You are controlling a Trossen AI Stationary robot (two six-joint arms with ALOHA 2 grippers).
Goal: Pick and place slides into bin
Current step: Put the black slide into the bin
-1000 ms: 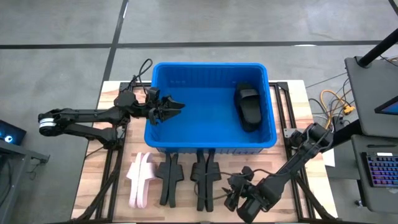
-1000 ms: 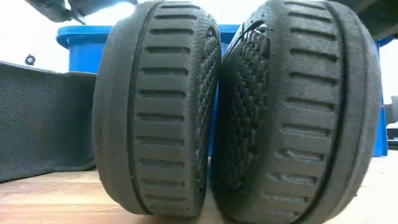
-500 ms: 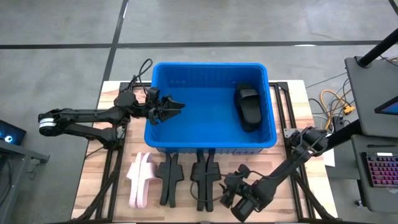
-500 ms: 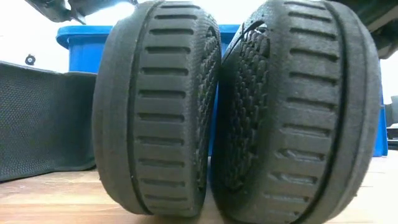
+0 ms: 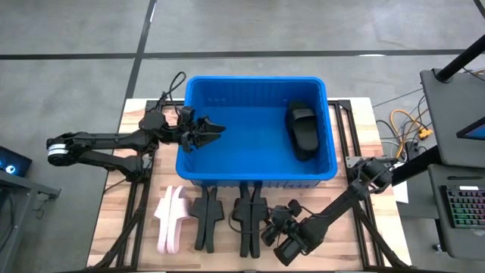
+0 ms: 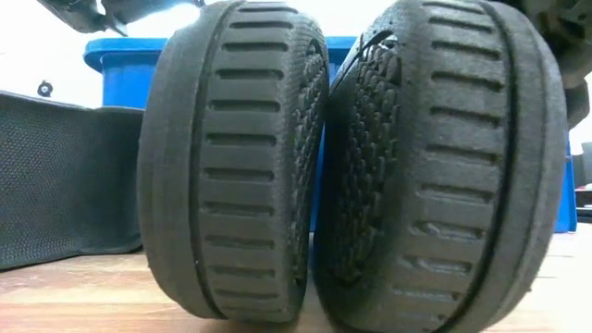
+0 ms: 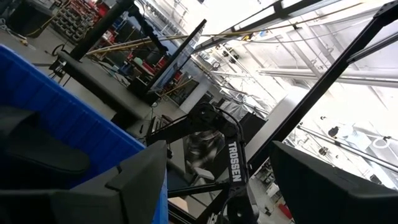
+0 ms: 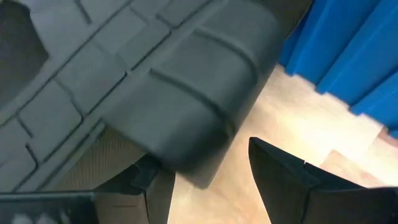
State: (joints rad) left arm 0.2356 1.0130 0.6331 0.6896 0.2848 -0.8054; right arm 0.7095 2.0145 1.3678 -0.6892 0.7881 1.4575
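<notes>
Right now your right gripper (image 5: 267,231) sits low at the near edge of the table (image 5: 379,125), just right of the right-hand pair of black slides (image 5: 248,214) standing on edge there. Its fingers (image 8: 292,177) are spread apart with nothing between them, and the ribbed sole of a black slide (image 8: 155,81) fills the wrist view just beyond them. Your left gripper (image 5: 210,130) hovers over the left rim of the blue bin (image 5: 198,167), fingers (image 7: 134,186) wide and empty. One black slide (image 5: 301,129) already lies inside the bin (far right). Another black pair (image 5: 204,214) and the pink pair (image 5: 170,218) stand further left.
</notes>
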